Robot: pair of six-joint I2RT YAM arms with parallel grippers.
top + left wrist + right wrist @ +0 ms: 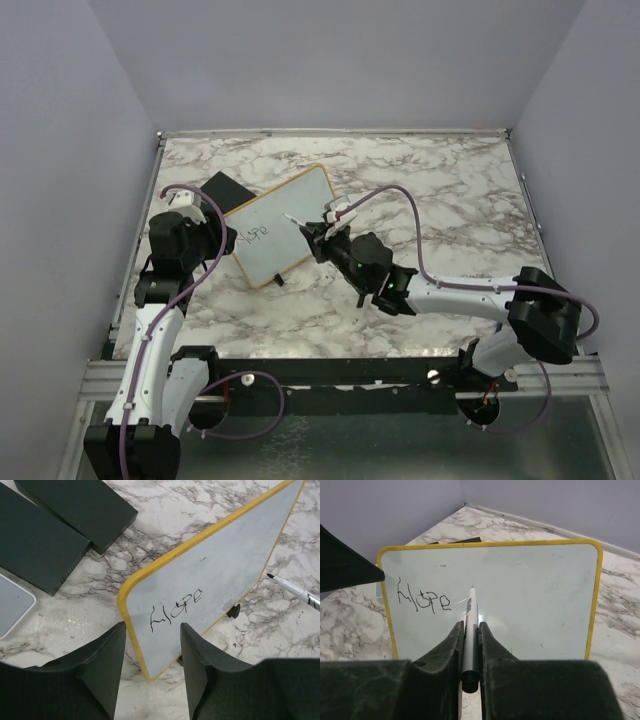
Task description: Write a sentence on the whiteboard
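Observation:
The whiteboard has a yellow frame and sits tilted on the marble, left of centre. One dark handwritten word of the sentence sits near its left edge. My left gripper is by the board's left edge, part open, not holding it. My right gripper is shut on a white marker. Its tip points at the board just right of the word, seemingly a little off the surface.
Two flat black blocks lie beyond the board's left end, showing as one dark shape from above. A white rounded panel lies beside my left gripper. A black foot juts from under the board. Walls enclose three sides.

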